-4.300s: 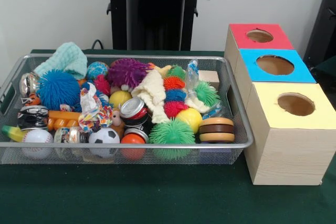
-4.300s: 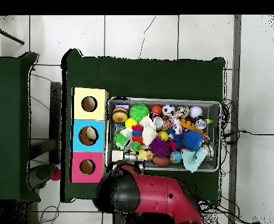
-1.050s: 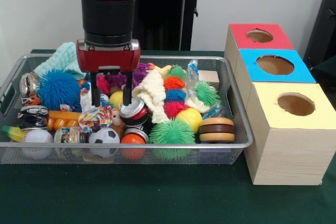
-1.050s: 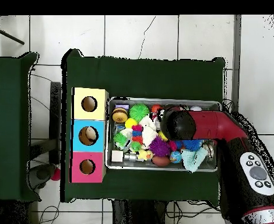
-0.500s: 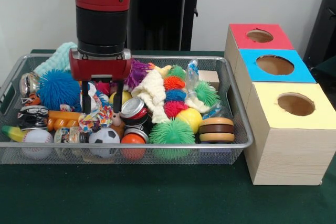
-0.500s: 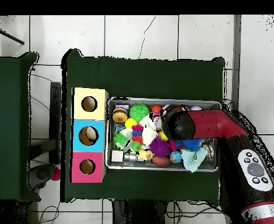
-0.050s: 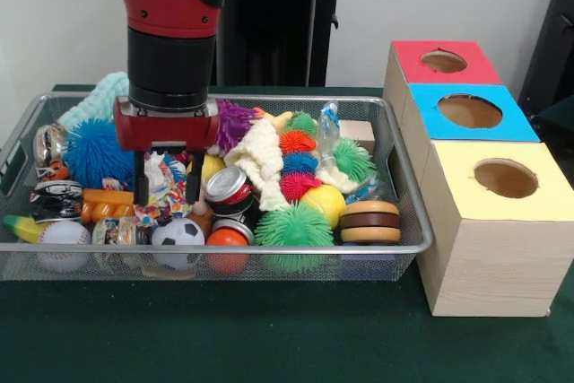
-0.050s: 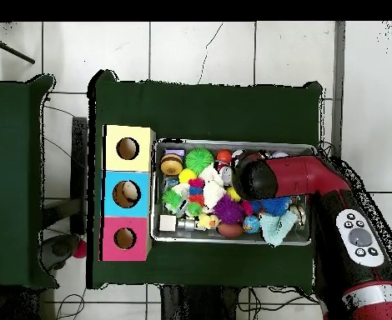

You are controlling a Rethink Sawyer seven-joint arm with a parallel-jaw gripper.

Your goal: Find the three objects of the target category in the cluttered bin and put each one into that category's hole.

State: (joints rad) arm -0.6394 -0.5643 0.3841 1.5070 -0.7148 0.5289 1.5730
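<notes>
My gripper (image 7: 167, 193) hangs open inside the wire bin (image 7: 377, 249), at its left middle. Its two black fingers (image 7: 141, 187) stand on either side of a knotted multicoloured rope toy (image 7: 160, 175), with their tips down among the clutter. A soccer ball (image 7: 178, 232) lies just in front of it and a silver-topped can (image 7: 224, 186) just to its right. In the overhead view the red arm (image 8: 251, 177) covers the gripper. Three boxes stand beside the bin, each with a round hole: red top (image 7: 408, 56), blue top (image 7: 430, 118), yellow top (image 7: 457, 163).
The bin is packed: a blue spiky ball (image 7: 97, 152), baseball (image 7: 63, 234), green spiky ball (image 7: 293, 226), toy burger (image 7: 369, 221), purple spiky ball (image 7: 235, 120), teal cloth (image 7: 108, 100). Something tan shows inside the blue box's hole (image 8: 127, 193).
The arm swung in over the bin, and in the last second the gripper has sunk lower and shifted toward the bin's front left, fingers now around the rope toy.
</notes>
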